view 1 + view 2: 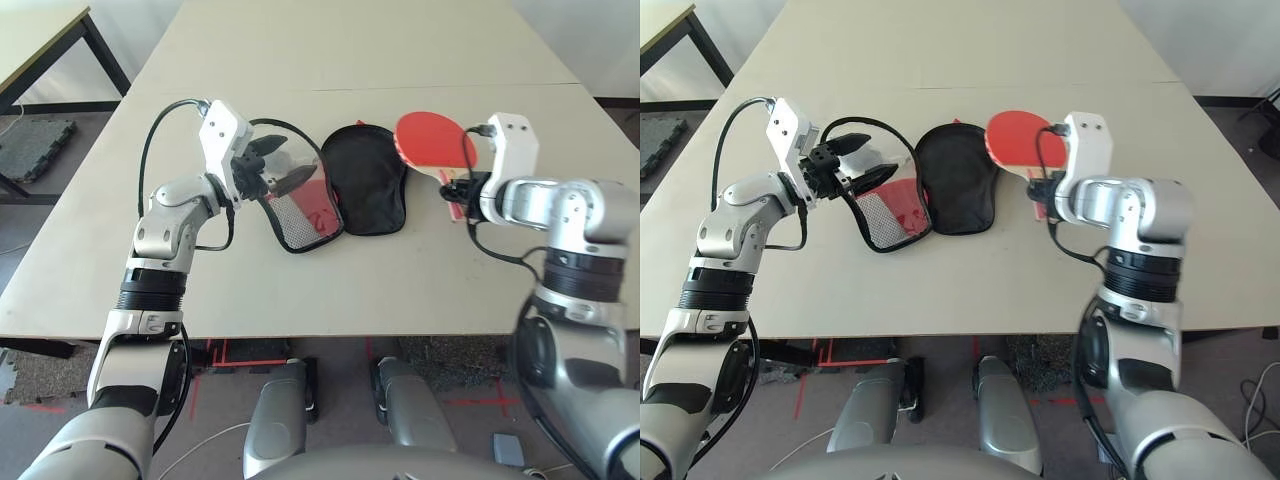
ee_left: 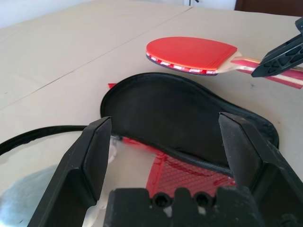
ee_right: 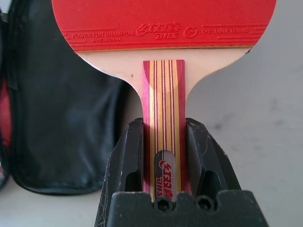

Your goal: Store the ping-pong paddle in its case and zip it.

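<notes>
The case lies open on the table in two halves: a black-lined half (image 1: pixel 365 180) in the middle and a half with red fabric and black mesh (image 1: pixel 300 215) to its left. My left gripper (image 1: pixel 270 165) hovers just over the mesh half, fingers (image 2: pixel 92 156) spread wide and open, nothing between them. My right gripper (image 1: pixel 460 185) is shut on the striped wooden handle (image 3: pixel 163 109) of the ping-pong paddle. The red blade (image 1: pixel 432 140) is held level above the table, just right of the black-lined half (image 3: pixel 61 109), pointing away from me.
The beige table (image 1: pixel 330 290) has a seam across it behind the case, and its front edge runs just before my forearms. A second table (image 1: pixel 40 40) stands off the far left corner. A black cable (image 1: pixel 160 130) loops off my left wrist.
</notes>
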`<action>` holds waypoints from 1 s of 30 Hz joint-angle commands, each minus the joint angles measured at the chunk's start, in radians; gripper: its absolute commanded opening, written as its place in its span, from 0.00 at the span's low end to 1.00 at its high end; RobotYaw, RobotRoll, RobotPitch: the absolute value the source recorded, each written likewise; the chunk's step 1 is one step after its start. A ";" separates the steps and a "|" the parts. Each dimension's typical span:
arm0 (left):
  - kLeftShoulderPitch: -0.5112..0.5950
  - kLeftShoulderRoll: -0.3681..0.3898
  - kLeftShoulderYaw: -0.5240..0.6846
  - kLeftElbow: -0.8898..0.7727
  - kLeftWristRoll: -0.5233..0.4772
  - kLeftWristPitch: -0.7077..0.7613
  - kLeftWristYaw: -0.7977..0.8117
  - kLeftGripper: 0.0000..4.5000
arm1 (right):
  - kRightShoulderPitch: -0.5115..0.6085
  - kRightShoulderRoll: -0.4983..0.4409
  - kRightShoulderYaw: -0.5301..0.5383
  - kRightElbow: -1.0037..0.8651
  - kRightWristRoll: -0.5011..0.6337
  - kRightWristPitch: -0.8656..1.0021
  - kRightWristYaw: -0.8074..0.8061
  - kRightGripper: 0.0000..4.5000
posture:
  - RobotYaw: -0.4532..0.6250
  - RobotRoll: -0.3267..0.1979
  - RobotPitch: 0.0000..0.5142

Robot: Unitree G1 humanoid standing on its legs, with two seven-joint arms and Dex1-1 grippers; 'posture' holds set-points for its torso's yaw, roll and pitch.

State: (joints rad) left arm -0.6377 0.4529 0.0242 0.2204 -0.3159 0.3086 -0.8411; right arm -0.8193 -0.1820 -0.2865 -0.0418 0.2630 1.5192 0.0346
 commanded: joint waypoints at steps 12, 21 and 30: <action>0.033 0.004 0.006 -0.026 0.001 0.003 0.024 1.00 | -0.104 0.243 -0.011 0.102 -0.109 -0.100 -0.154 0.25 | 0.49 0.62 0.27; 0.049 0.010 0.014 -0.047 -0.002 0.009 0.037 1.00 | -0.067 0.305 0.000 0.160 -0.127 -0.170 -0.199 0.25 | 0.50 0.62 0.27; 0.056 0.014 0.015 -0.060 0.000 0.016 0.046 1.00 | -0.050 0.308 0.001 0.199 -0.125 -0.197 -0.204 0.25 | 0.52 0.62 0.28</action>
State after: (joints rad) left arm -0.5967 0.4546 0.0324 0.1772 -0.3161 0.3149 -0.7977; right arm -0.8794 0.1150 -0.2862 0.1495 0.1326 1.3383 -0.1738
